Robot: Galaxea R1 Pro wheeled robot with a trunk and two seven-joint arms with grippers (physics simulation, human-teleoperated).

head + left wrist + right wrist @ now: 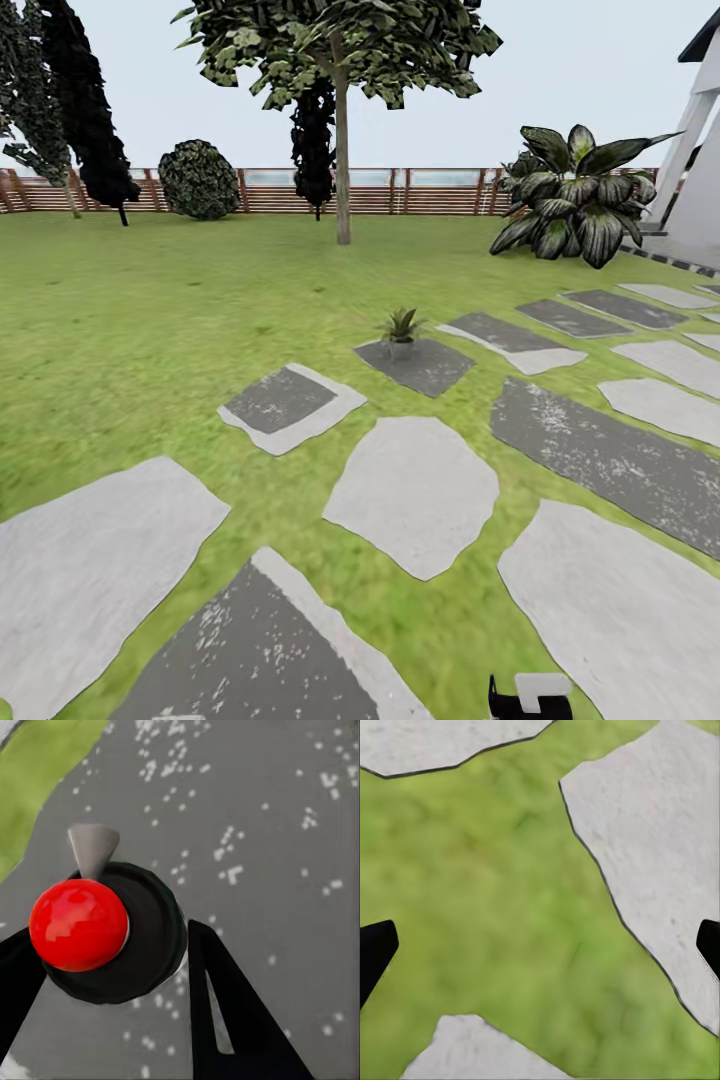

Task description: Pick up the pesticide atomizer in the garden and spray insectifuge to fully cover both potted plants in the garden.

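Note:
The pesticide atomizer point(146, 926) is seen from above in the left wrist view: a round dark body, a glossy red knob point(79, 924) and a grey nozzle point(92, 847). My left gripper point(112, 937) is shut on it, one black finger point(225, 1005) at each side, above a dark speckled stepping stone point(285, 832). My right gripper point(544, 937) is open with nothing in it, hanging over grass between pale stones. One potted plant point(402, 328), a small green rosette in a grey pot, stands on a dark stone point(425, 368) a few metres ahead on the garden lawn.
Flat grey stepping stones point(415, 495) cross the lawn ahead and to the right. A thin-trunked tree point(342, 150), a big dark-leaved shrub point(575, 195) and a brown slatted fence point(260, 192) stand at the back. A white building corner point(700, 150) is at far right.

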